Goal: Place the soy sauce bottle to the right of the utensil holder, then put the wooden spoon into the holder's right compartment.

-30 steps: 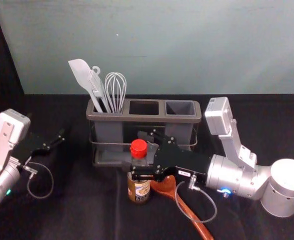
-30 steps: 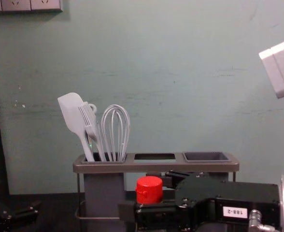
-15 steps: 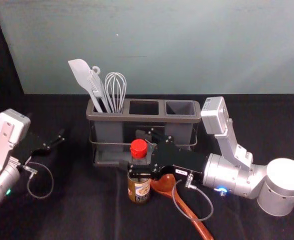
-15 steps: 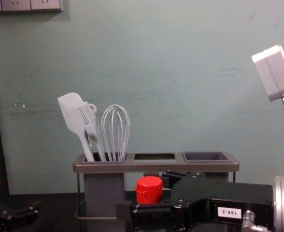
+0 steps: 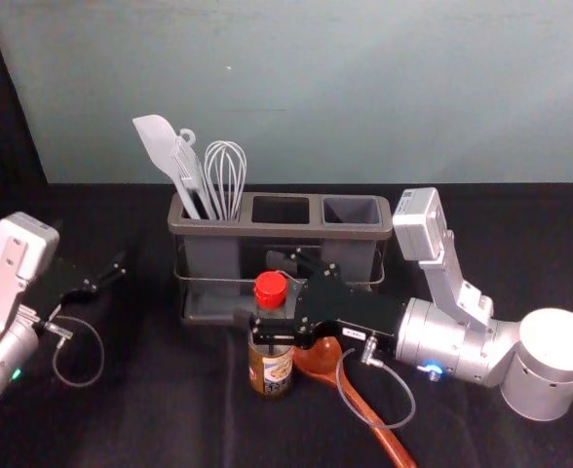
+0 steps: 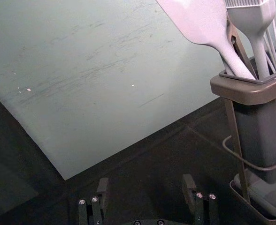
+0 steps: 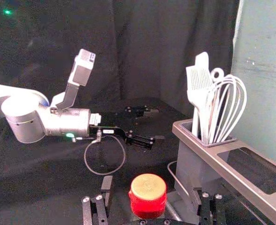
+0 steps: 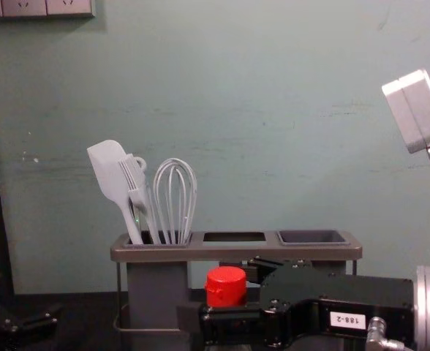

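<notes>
Dark table [image 5: 150,409] beneath, I, right gripper [image 7: 151,185], hold my fingers [image 7: 107,185] apart around the soy sauce bottle [image 5: 270,372], between holder [image 5: 302,232] and front edge, likely to centre a grasp, left gripper [image 6: 146,180] idle toward the left edge.

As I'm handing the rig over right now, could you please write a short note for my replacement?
Right hand: open, its fingers on either side of the bottle, not closed on it.
Left hand: open, idle, to the left of the holder.
Bottle: upright, in front of the holder, near its middle.
Spoon: lying to the right of the bottle, handle towards the robot.
Done: neither placement.
Left: bottle to the holder's right, then spoon into the empty right compartment.
</notes>
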### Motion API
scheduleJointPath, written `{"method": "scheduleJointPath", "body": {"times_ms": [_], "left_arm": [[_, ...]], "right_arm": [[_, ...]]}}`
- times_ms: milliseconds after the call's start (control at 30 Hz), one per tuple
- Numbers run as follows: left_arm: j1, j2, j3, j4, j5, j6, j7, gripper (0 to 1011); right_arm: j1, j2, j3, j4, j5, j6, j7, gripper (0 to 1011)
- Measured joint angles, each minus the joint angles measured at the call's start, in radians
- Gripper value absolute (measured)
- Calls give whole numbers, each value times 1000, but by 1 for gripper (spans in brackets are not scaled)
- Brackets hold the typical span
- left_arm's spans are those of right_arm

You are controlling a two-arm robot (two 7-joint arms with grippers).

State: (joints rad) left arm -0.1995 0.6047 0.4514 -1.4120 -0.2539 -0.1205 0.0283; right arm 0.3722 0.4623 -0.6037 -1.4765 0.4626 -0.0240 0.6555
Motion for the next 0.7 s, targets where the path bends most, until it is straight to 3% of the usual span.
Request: {"method": "scheduleJointPath", "body": {"times_ms": [200,700], "left_arm": [[0,0,0,0,0,0,0,1011],[0,0,0,0,0,0,0,1011]], "right_arm": [[0,1,0,-2,0,1,0,927],[-1,1,0,-3,1,2,1,456]]}}
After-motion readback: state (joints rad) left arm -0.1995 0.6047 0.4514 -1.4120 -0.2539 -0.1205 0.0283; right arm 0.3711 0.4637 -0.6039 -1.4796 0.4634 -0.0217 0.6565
